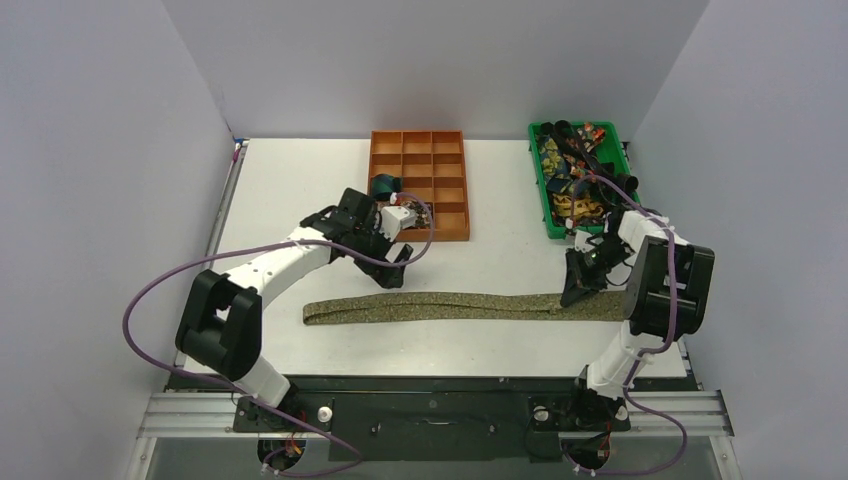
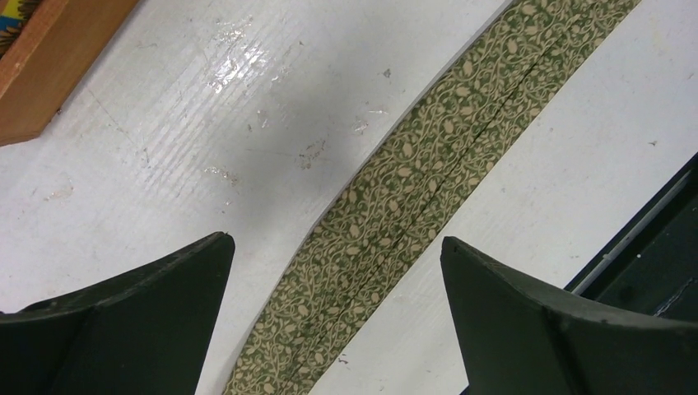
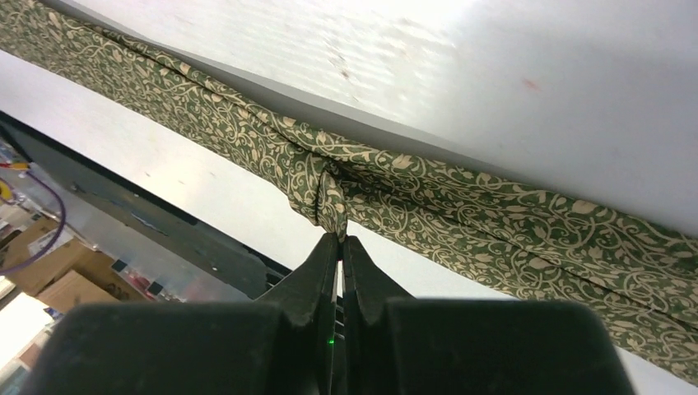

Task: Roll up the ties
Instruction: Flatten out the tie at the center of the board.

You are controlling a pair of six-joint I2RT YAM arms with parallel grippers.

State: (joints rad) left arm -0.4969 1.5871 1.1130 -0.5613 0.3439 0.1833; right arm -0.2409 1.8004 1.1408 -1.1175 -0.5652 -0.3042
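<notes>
An olive-gold patterned tie [image 1: 440,306] lies flat and stretched across the near part of the table, folded double at its left end. My right gripper [image 1: 575,290] is shut on the tie near its right end; in the right wrist view [image 3: 339,237] the fabric [image 3: 329,193] bunches at the closed fingertips. My left gripper [image 1: 400,268] is open and empty, hovering just behind the tie's middle-left. In the left wrist view the tie [image 2: 411,197] runs diagonally between the spread fingers [image 2: 148,288]. A dark teal rolled tie [image 1: 386,185] sits in the orange tray.
An orange compartment tray [image 1: 445,185] stands at the back centre; its corner shows in the left wrist view [image 2: 49,66]. A green bin [image 1: 546,190] at the back right holds several jumbled ties. Purple cables loop beside both arms. The table's front edge lies just beyond the tie.
</notes>
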